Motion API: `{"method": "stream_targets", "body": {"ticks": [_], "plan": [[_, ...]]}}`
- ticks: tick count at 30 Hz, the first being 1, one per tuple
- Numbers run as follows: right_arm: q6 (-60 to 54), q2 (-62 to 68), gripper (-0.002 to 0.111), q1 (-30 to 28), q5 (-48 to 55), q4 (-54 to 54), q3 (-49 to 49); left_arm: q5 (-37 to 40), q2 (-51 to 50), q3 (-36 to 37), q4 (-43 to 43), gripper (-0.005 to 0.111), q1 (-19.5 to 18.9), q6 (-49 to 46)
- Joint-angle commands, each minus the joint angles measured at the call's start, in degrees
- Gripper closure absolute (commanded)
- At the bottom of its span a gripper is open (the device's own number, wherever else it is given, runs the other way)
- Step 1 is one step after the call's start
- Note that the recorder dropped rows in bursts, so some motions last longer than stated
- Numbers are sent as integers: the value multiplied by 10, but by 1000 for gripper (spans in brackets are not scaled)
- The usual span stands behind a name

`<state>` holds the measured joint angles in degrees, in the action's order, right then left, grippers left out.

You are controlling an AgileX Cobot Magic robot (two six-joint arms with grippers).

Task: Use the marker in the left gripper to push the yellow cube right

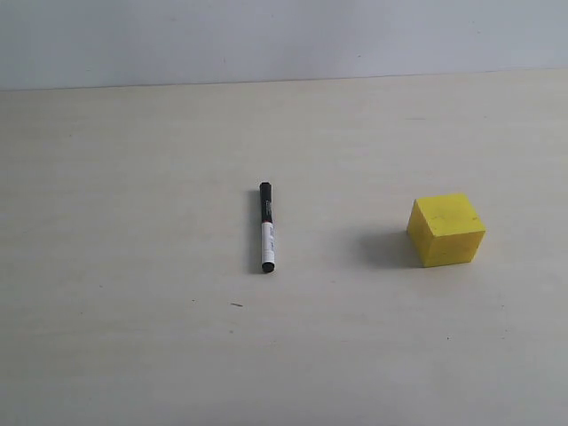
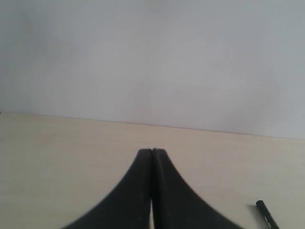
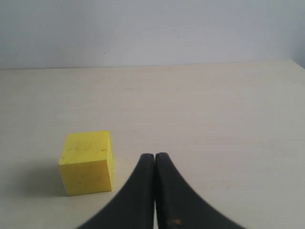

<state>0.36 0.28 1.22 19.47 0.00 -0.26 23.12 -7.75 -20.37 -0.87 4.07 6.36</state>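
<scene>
The marker [image 1: 266, 227] lies flat on the pale table, black cap toward the far side, white barrel toward the front. Its black tip also shows in the left wrist view, marker [image 2: 267, 215]. The yellow cube [image 1: 446, 230] rests on the table well to the marker's right, apart from it. In the right wrist view the yellow cube [image 3: 87, 162] sits beside the fingers without touching them. My left gripper [image 2: 152, 150] is shut with nothing between its fingers and holds no marker. My right gripper [image 3: 155, 155] is shut and empty too. Neither gripper shows in the exterior view.
The pale wooden table [image 1: 133, 337] reaches back to a plain grey-white wall [image 1: 266, 35]. A tiny dark speck [image 1: 237, 305] lies in front of the marker.
</scene>
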Motion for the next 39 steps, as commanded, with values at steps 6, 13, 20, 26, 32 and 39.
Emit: {"method": "stream_targets", "body": {"ticks": [6,13,20,26,32,39], "plan": [[-4,-3,108,-4,-6,0,3,-103,47,113,9,107,-2,-3],[-4,-3,108,-4,-6,0,3,-94,78,132,9,107,-2,-3],[-4,-3,108,-4,-6,0,3,-85,78,189,9,107,-2,-3],[-4,-3,108,-4,-6,0,3,-36,78,204,9,107,-2,-3],[-4,-3,108,-4,-6,0,3,-35,78,204,9,107,-2,-3],[-4,-3,108,-4,-6,0,3,-35,78,204,9,107,-2,-3]]}}
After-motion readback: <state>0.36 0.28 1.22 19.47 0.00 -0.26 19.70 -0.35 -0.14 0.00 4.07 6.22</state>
